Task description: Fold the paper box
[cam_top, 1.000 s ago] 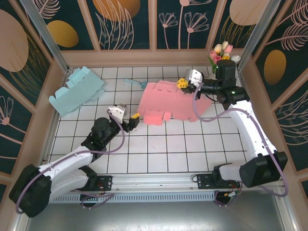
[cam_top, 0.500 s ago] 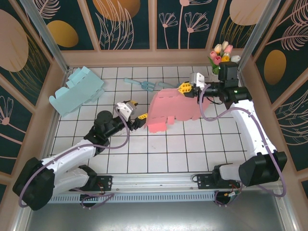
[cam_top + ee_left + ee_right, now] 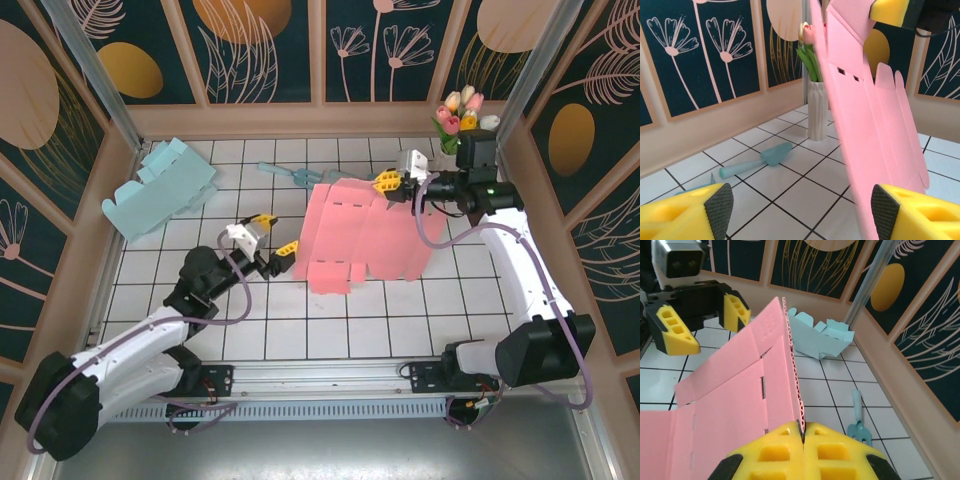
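The right arm bends in from the far right, its gripper (image 3: pixel 801 432) clenched on the top edge of the pink paper box (image 3: pixel 360 235), which stands nearly upright over the tabletop (image 3: pixel 400 310). The left arm stretches low, its gripper (image 3: pixel 275 234) released just beside the sheet's left edge. The left wrist view adds a tulip vase (image 3: pixel 816 112), and the right wrist view a light-blue box (image 3: pixel 820 335).

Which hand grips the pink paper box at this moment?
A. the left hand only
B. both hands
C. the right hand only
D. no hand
C: the right hand is shut on the upper edge of the pink paper box, while the left hand stands open near the box and grips nothing.
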Motion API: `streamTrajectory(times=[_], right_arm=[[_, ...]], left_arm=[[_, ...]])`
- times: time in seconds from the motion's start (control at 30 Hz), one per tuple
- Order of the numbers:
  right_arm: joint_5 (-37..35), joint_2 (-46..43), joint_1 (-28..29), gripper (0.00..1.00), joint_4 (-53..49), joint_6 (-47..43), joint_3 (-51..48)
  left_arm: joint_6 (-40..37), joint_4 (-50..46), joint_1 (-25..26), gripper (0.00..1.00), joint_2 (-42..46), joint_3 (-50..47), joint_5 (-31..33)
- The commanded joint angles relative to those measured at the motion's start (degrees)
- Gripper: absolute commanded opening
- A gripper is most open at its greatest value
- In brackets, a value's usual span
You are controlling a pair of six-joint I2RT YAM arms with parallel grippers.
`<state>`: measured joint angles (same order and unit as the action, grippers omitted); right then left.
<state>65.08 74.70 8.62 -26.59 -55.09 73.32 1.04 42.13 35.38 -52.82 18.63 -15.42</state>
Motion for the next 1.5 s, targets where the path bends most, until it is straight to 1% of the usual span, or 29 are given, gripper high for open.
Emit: streamTrajectory(times=[0.0, 0.07, 0.17, 0.27, 0.43, 0.5, 0.53, 0.57, 0.63, 0.67, 0.7, 0.73, 0.77, 0.83, 0.93, 1.03, 1.13, 1.2, 1.23, 1.3, 1.33, 1.47], right_arm=[[4.49, -1.83, -0.4, 0.0, 3.22, 0.99, -1.55], [5.42, -1.83, -0.41, 0.0, 2.8, 0.47, -1.69], [6.78, -1.92, -0.62, 0.0, 1.7, -0.43, -1.9], [7.49, -2.31, -0.88, 0.0, 1.54, -0.71, -2.23], [9.46, -2.28, -1.48, 0.0, 1.1, -1.09, -2.13], [10.1, -2.19, -1.53, 0.0, 0.77, -1.32, -2.13], [10.26, -2.19, -1.54, 0.0, 0.67, -1.5, -2.3], [10.33, -2.15, -1.57, 0.0, 0.66, -1.59, -2.38], [9.94, -2.1, -1.58, 0.0, 0.77, -1.6, -2.65], [9.47, -2.06, -1.53, 0.05, 0.95, -1.56, -2.8], [8.25, -2.1, -1.52, 0.16, 1.67, -1.26, -3.2], [6.92, -2.18, -1.49, 0.19, 2.01, -1.25, -3.32], [5.17, -2.27, -1.33, 0.25, 2.15, -1.37, -3.13], [1.72, -2.61, -1.13, 0.45, 2.16, -2.58, -2.06], [-4.84, -3.69, 0.51, 0.51, 1.31, -6.39, 0.7], [-17.23, -4.7, 5.7, 0.59, 1.66, -9.93, 3.72], [-31.31, -4.16, 13.13, 0.61, 2.06, -14.96, 6.82], [-37.94, -3.49, 17.42, 0.62, 1.98, -19.24, 8.26], [-40.79, -3.11, 19.58, 0.62, 2.15, -20.49, 8.97], [-44.37, -1.93, 22.35, 0.63, 1.95, -22.78, 10.21], [-46.18, -1.15, 24.63, 0.63, 1.64, -24.27, 10.75], [-55.09, 3.35, 29.84, 0.63, -0.22, -29.79, 12.66]], left_arm=[[2.88, 3.52, -0.04, 0.75, -0.67, -0.75, 0.81], [3.25, 2.8, -0.04, 0.75, -2.82, 0.83, -0.72], [3.11, 2.93, 0.03, 0.75, -5.87, 1.95, -0.6], [2.62, 4.01, -0.04, 0.75, -8.93, 1.83, 0.27], [1.14, 5.45, -0.04, 0.74, -13.5, 1.8, 4.42], [0.79, 5.84, -0.04, 0.73, -14.78, 2.04, 3.03], [0.76, 6.14, 0.03, 0.71, -15.3, 2.19, 1.54], [0.84, 6.75, -0.04, 0.61, -15.77, 2.27, -0.28], [1.35, 8.31, -0.02, 0.32, -16.03, 2.1, -3.12], [1.61, 8.95, 0.03, 0.17, -15.7, 1.93, -4.61], [1.88, 8.79, -0.04, 0.03, -14.95, 2.05, -5.88], [2.03, 7.38, 0.01, 0.0, -14.11, 2.62, -6.07], [2.33, 4.25, 0.03, 0.0, -13.37, 3.95, -5.52], [2.39, -5.65, 0.05, 0.0, -12.6, 8.24, -2.88], [2.29, -17.7, 0.22, 0.0, -12.84, 13.89, 2.51], [1.62, -26.27, 0.54, 0.0, -13.2, 17.96, 6.58], [0.41, -36.05, 0.77, 0.0, -15.1, 23.8, 9.81], [-0.12, -41.53, 0.95, 0.0, -16.45, 27.47, 11.22], [-0.37, -43.83, 1.09, 0.0, -17.01, 29.25, 11.78], [-1.06, -47.09, 1.7, 0.0, -17.66, 31.77, 13.36], [-1.72, -48.26, 2.18, 0.0, -17.76, 32.71, 13.95], [-4.08, -50.61, 4.82, 0.0, -18.78, 34.44, 15.18]])
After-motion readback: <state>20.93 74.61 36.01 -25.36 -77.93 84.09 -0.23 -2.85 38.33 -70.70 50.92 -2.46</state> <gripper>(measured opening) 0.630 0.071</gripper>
